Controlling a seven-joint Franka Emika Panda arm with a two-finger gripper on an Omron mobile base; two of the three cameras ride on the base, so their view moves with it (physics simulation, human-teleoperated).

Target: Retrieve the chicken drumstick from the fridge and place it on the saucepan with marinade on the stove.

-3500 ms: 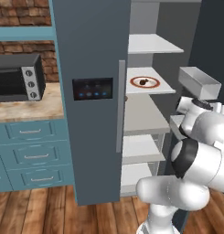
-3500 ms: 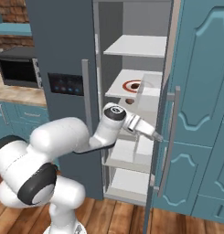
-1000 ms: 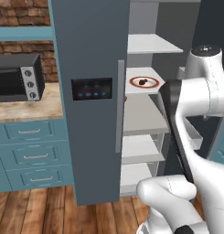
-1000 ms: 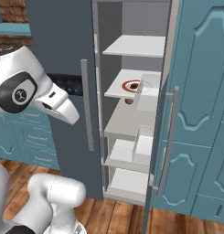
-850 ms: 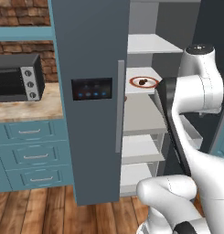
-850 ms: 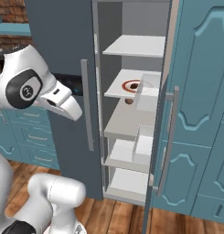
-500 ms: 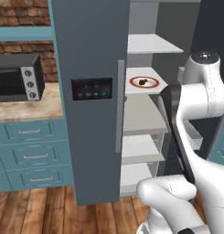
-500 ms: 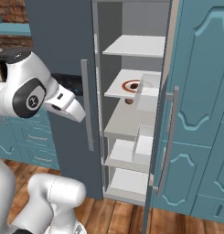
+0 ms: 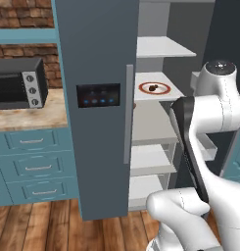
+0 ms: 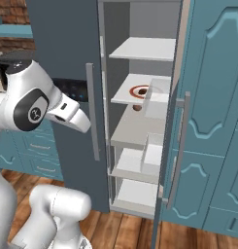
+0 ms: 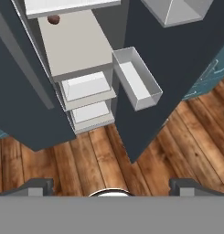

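The tall slate-grey two-door fridge stands with its right door swung open, baring a column of white shelves. On the second shelf from the top lies a white round plate with a red rim, and the small dark-brown lumpy chicken drumstick sits on the middle of that plate. In the right base view the same plate shows on that shelf, partly hidden behind a white door bin, with a small brown round item on the grey shelf below it.

The white arm rises in front of the open compartment, its upper joint level with the plate's shelf, well apart from the drumstick. The hand view looks down along the open door at the wooden plank floor; a white open-topped bin juts from the inside of the door. The pincer is spread wide, its two dark tips far apart at the bottom corners, with nothing between them.

To the left of the fridge, a black-and-grey microwave rests on a beige table above teal drawers. Teal cabinets stand to the fridge's right.
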